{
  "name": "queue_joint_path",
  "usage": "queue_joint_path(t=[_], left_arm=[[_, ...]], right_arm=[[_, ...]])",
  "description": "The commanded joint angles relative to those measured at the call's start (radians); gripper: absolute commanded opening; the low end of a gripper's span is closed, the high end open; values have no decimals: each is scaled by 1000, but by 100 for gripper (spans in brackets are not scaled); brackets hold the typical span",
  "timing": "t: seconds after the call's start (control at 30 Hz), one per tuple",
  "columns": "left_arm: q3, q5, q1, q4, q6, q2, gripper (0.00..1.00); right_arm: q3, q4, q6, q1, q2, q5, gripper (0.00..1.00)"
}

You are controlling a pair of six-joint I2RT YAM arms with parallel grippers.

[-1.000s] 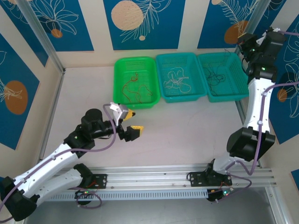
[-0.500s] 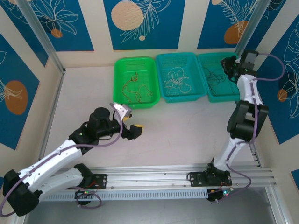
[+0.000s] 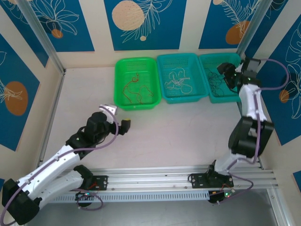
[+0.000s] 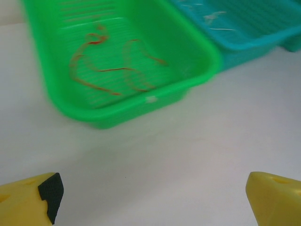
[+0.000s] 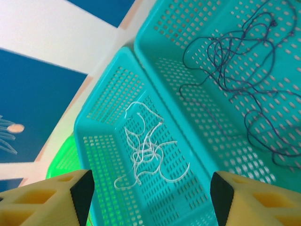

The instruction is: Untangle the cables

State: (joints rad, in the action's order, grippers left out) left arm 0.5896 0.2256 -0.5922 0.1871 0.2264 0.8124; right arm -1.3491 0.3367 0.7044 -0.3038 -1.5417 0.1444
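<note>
Over the right basket (image 5: 178,23), right fingers (image 5: 42,200) are hanging spread, empty; left fingers (image 4: 277,200) are gaping too. Cables (image 5: 143,153) are lying sorted; next is probably retreating.

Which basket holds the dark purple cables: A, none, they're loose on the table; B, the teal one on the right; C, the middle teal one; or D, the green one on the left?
B: the dark purple cables lie inside the right teal basket.
</note>
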Motion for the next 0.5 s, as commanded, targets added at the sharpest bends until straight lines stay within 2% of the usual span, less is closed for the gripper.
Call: queue_joint_path(t=[0.0, 0.1, 0.2, 0.33, 0.47], left_arm=[[-71, 138, 104, -70, -11, -48, 100], [-142, 236, 172, -133, -67, -71, 100], [-229, 311, 201, -268, -168, -61, 100], [-316, 355, 225, -459, -269, 8, 100], [-347, 265, 303, -615, -290, 131, 100]], right_arm=[[235, -85, -85, 31, 189, -113, 68], [502, -236, -194, 141, 380, -317, 67], [725, -450, -313, 226, 449, -473, 67], [876, -702, -461, 287, 361, -495, 67], [931, -965, -486, 299, 187, -475, 68]])
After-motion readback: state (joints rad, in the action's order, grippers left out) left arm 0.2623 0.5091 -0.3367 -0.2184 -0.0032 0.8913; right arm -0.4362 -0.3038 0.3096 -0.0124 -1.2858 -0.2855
